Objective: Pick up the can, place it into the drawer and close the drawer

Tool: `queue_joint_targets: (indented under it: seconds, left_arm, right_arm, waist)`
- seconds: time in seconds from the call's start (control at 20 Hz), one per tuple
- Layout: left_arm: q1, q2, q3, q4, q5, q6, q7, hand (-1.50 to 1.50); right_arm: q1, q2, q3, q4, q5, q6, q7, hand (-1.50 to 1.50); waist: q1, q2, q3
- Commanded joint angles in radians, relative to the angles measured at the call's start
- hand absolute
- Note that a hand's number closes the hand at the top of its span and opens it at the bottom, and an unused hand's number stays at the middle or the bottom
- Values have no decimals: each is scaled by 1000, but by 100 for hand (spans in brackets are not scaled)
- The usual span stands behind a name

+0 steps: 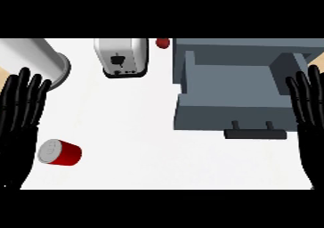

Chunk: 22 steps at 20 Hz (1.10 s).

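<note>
A red can (60,152) with a silver top stands upright on the white counter at the lower left. My left hand (17,120) stands open at the left edge, fingers up, just left of the can and apart from it. The grey drawer (230,118) is pulled open at the right, its dark handle (255,133) facing me and its inside bare. My right hand (314,116) rests open at the right edge, beside the drawer's right wall.
A white toaster (123,58) stands at the back centre. A large white cylinder (34,55) sits at the back left. A small red object (163,42) shows to the right of the toaster, next to the grey cabinet (250,46).
</note>
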Motion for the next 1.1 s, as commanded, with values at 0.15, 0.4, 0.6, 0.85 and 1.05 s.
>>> queue_joint_targets:
  seconds: [0.15, 0.4, 0.6, 0.85, 1.05]
  left_arm:
    - [143, 92, -34, -70, 288, -311, -107, -150]
    - [280, 263, 52, -15, 366, -419, 54, -150]
    - [404, 324, 178, -46, 505, -536, 25, -150]
    - [427, 310, 261, -64, 565, -598, 79, -150]
    - [375, 337, 335, -22, 673, -607, 155, -150]
  right_arm:
    - [-22, 13, -17, 40, 32, -33, -27, -150]
    - [137, 0, -50, 42, -2, -32, 166, -150]
    - [199, 10, -38, -5, 16, -33, 161, -150]
    - [209, -10, -66, -78, -19, -10, 227, -150]
    - [216, -21, -138, 63, -72, 39, 94, -150]
  waist:
    - [18, -20, 24]
    - [5, -20, 25]
    - [6, -21, 26]
    - [-1, -20, 27]
    - [-2, -19, 27]
